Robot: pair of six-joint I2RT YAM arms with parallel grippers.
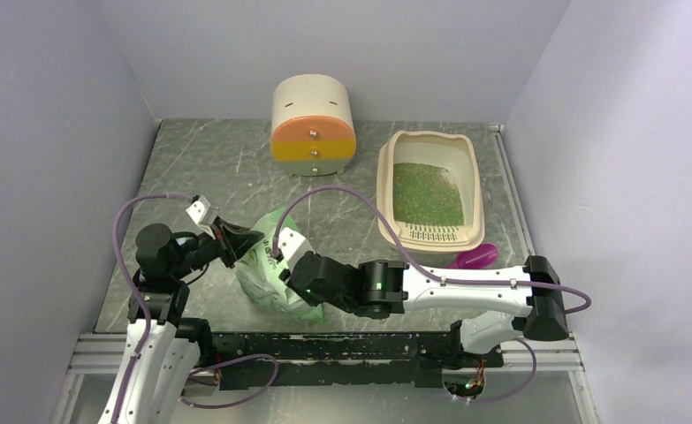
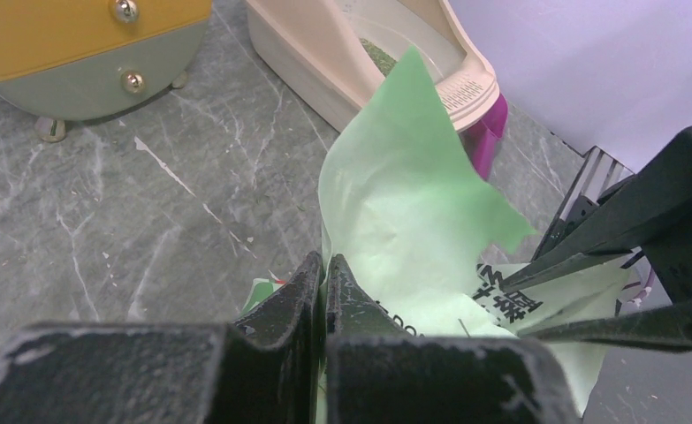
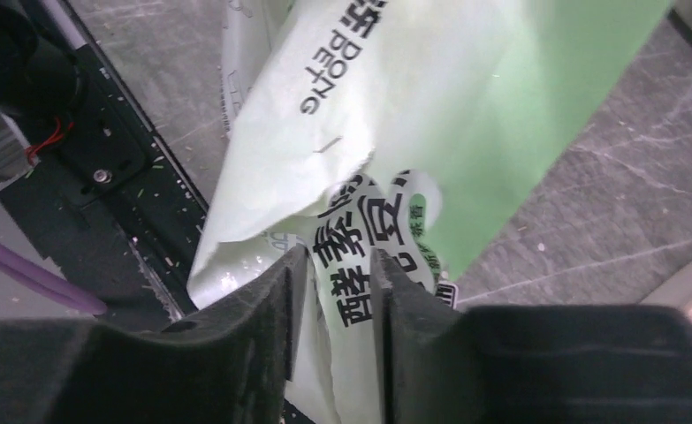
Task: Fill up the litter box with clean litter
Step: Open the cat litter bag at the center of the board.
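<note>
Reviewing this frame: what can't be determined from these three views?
- Litter left in the bag: its film hides the contents in every view, where left gripper pinches it.
- Depth of clean litter: top view shows only the surface; left wrist view, the bag's flap covers the litter box interior.
- Scoop: mostly behind the box, left wrist view.
- Drawer unit: cut by left wrist view's top edge.

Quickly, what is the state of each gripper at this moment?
Left gripper: closed, pinching the green bag.
Right gripper: opening around the same green bag.
</note>
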